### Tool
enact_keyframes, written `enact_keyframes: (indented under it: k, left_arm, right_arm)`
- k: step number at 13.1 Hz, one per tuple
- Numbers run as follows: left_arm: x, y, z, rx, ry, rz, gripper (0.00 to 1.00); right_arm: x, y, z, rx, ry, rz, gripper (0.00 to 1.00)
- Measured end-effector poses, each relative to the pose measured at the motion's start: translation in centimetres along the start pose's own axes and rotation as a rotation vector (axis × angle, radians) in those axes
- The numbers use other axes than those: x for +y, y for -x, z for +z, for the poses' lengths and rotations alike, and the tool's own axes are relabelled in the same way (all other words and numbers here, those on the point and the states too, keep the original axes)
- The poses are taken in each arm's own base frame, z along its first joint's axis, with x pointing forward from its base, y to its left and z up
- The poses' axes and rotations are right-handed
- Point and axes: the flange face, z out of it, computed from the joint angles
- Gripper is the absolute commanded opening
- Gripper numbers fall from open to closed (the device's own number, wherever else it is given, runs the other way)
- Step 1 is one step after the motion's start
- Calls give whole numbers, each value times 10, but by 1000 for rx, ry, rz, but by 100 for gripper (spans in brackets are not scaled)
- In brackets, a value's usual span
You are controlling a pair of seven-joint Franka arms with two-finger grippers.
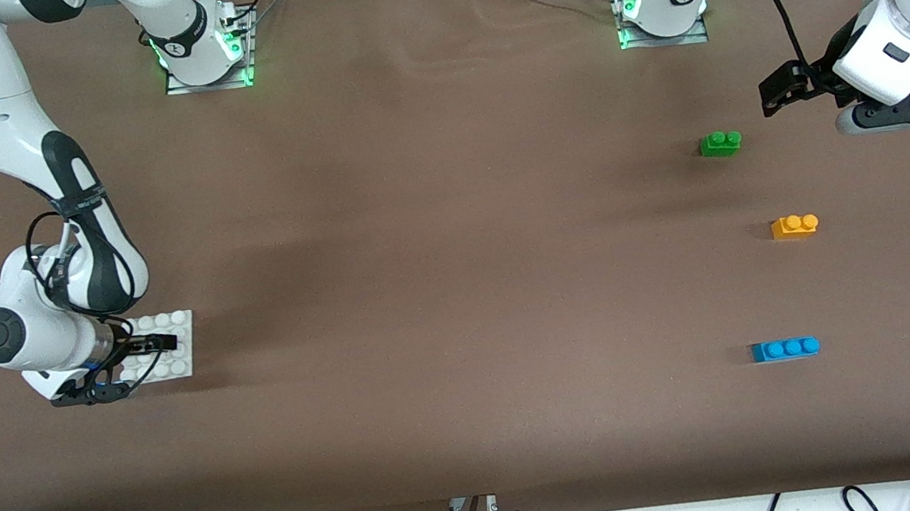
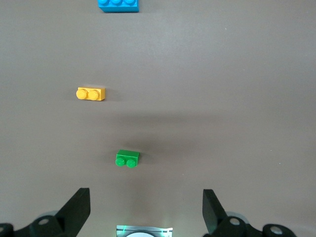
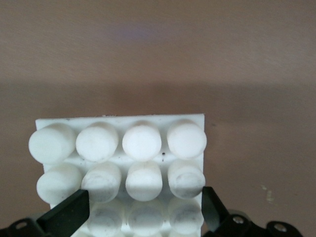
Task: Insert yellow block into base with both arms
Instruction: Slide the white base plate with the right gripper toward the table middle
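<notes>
The yellow block (image 1: 794, 227) lies on the brown table (image 1: 437, 249) toward the left arm's end, studs up, with nothing touching it. A green two-stud brick (image 1: 720, 143) sits at about 11 o'clock from it in the front view, farther from the front camera; a blue three-stud brick (image 1: 785, 349) sits at about 6 o'clock, nearer to that camera. All three are well apart from one another. The left end effector (image 1: 782, 89) hangs in the air over bare table near the green brick, fingers spread wide and holding nothing; in the left wrist view the green brick (image 2: 127, 158) shows between the finger lines.

The base (image 1: 171, 347) lies flat at the right arm's end of the table. The right end effector (image 1: 140, 359) is low over it, fingers open, one over the studded plate (image 3: 121, 153) and the other at its edge, partly hiding it.
</notes>
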Motion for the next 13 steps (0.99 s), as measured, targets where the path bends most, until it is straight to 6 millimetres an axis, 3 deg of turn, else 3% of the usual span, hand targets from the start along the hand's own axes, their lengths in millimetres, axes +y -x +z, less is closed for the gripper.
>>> enact_keyframes:
  k: [9,13]
  left_arm:
    - [-1,0,0,0,0,-2,100]
    - [-2,0,0,0,1,-4,100]
  right_arm:
    - [-136,-5,-8,102,-7,96,100]
    - [-215,6,-11,135,-19,89,100]
